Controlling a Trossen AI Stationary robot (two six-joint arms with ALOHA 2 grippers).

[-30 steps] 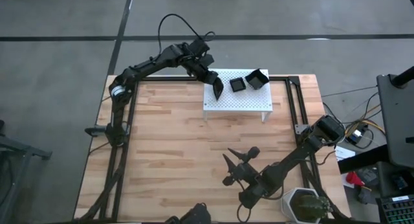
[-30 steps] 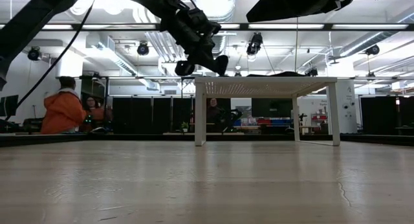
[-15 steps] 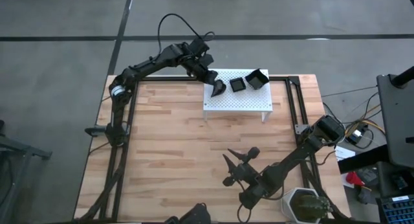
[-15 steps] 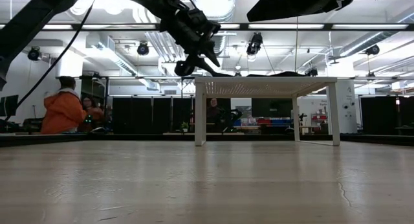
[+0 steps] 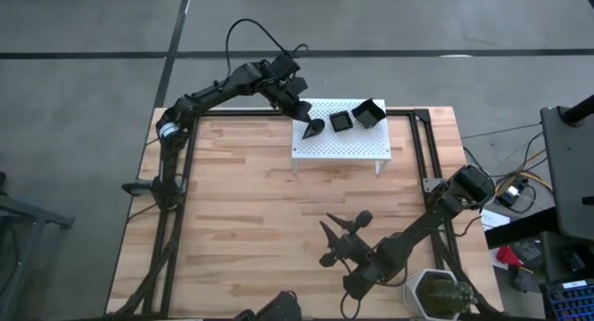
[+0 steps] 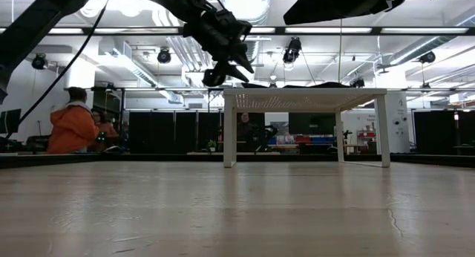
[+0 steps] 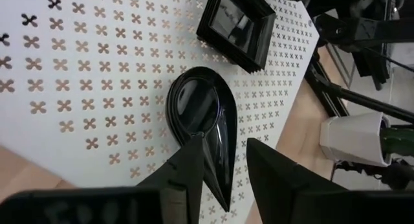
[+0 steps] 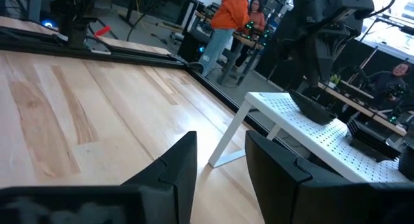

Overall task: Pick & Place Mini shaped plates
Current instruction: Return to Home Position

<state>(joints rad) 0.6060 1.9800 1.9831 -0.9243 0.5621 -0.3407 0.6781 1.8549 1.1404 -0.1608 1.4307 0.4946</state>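
A black teardrop-shaped mini plate (image 7: 200, 117) lies flat on the white perforated stand (image 5: 357, 149), near its left end (image 5: 313, 128). My left gripper (image 7: 226, 146) hovers open just above it, one finger on each side of the plate's pointed end (image 7: 220, 179); the low view shows the gripper (image 6: 241, 67) above the stand's top. Two square black plates (image 5: 341, 121) (image 5: 369, 113) rest on the stand farther right. My right gripper (image 5: 339, 237) waits open over the table's near right part, with nothing between its fingers (image 8: 220, 140).
A white pot with a green plant (image 5: 436, 293) stands at the table's near right corner. Black frame rails (image 5: 422, 145) run along the table's sides. Bare wooden tabletop (image 5: 232, 200) spreads left of and in front of the stand. People (image 6: 74, 123) sit beyond the table.
My left gripper has opened and let go of the teardrop plate without leaving its place. The plate, which hung tilted from the shut fingers over the stand's left end, now lies flat on the stand's top.
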